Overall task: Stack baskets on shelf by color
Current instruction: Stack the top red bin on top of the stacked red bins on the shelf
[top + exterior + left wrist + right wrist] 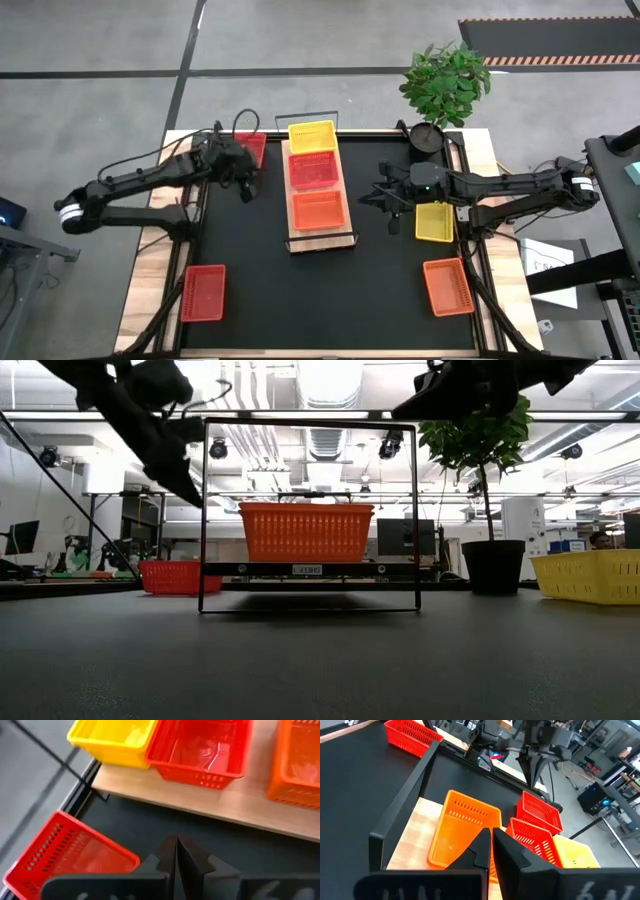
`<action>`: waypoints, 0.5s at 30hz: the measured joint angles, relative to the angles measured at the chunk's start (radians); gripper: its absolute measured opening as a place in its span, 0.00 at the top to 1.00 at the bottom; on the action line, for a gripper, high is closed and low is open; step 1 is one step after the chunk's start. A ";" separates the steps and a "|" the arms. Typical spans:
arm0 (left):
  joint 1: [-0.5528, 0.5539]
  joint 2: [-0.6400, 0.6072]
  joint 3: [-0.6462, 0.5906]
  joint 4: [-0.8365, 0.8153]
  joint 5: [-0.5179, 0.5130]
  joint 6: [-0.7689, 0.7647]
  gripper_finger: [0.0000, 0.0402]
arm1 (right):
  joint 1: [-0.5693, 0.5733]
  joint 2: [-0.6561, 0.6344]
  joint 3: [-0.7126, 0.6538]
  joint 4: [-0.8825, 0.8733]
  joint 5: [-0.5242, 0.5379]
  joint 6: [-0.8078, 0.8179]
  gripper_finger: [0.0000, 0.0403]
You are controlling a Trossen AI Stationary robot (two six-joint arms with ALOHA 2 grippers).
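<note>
Baskets (312,137) on shelf (322,240), both end effectors closed, empty

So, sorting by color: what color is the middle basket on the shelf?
Red; the middle basket on the shelf shows best in the high view.

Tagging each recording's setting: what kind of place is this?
Probably a robotics lab or workshop: ceiling strip lights over an open hall, monitors on benches, hazard-striped floor mat beside the wooden table.

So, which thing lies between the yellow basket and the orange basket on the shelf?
In the high view, a red basket lies between the yellow basket and the orange basket.
</note>
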 joint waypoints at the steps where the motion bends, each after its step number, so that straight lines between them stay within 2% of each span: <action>1: 0.031 0.004 0.000 -0.005 0.028 0.010 1.00 | 0.000 -0.004 0.000 -0.005 0.000 0.002 0.98; 7: 0.143 0.068 0.008 -0.008 0.193 0.064 0.98 | -0.001 -0.025 0.000 -0.008 0.000 0.039 0.98; 15: 0.153 0.201 0.017 -0.007 0.193 0.134 0.80 | -0.016 -0.029 0.000 -0.039 0.000 0.052 0.98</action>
